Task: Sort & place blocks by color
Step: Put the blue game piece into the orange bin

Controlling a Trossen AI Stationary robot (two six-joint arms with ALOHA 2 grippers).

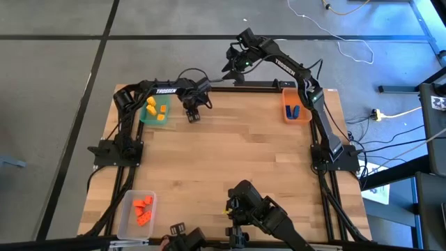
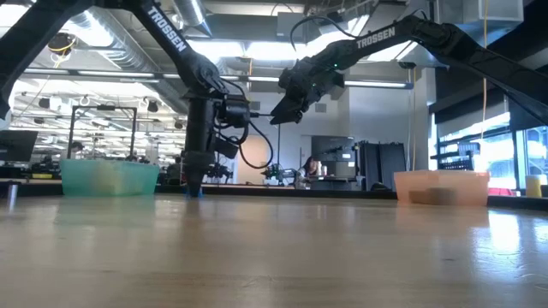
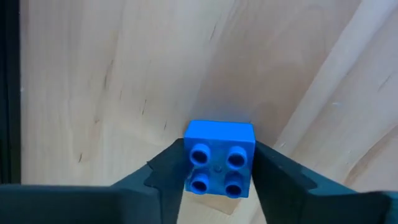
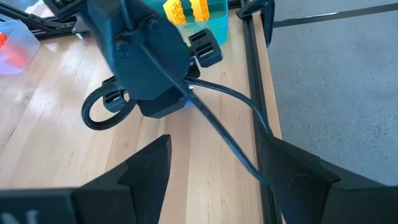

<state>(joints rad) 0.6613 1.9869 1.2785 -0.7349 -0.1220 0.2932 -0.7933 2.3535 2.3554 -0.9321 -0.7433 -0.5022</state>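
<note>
Nearest item, left wrist view: one blue block [image 3: 219,159], four studs facing the camera, stood on the wooden table [image 1: 237,160] between my two dark fingers [image 3: 155,180], which had not yet closed on it; my left gripper [image 1: 193,116] was still partly open around it, pointed straight down at the table's far side, just beside the green bin [image 1: 144,115]. Green bin, far left corner: held the yellow blocks [image 1: 156,109], several in a loose cluster. Orange bin [image 1: 285,109], far right corner: held dark blue blocks [image 1: 295,111], number not clear. Clear bin [image 1: 127,217], near left corner: held orange-red blocks [image 1: 143,209], a small heap. My right gripper [image 1: 233,61] hung in the air beyond the table's far edge, well above the surface, its jaws spread apart with nothing between them; its wrist view looked down past both fingers [image 4: 143,168] onto my left arm's wrist and looped cable [image 4: 217,124]. Low view: both bins on the far side showed as blurred tubs, green at left, orange at right, with the left gripper down at the tabletop beside the green one.
</note>
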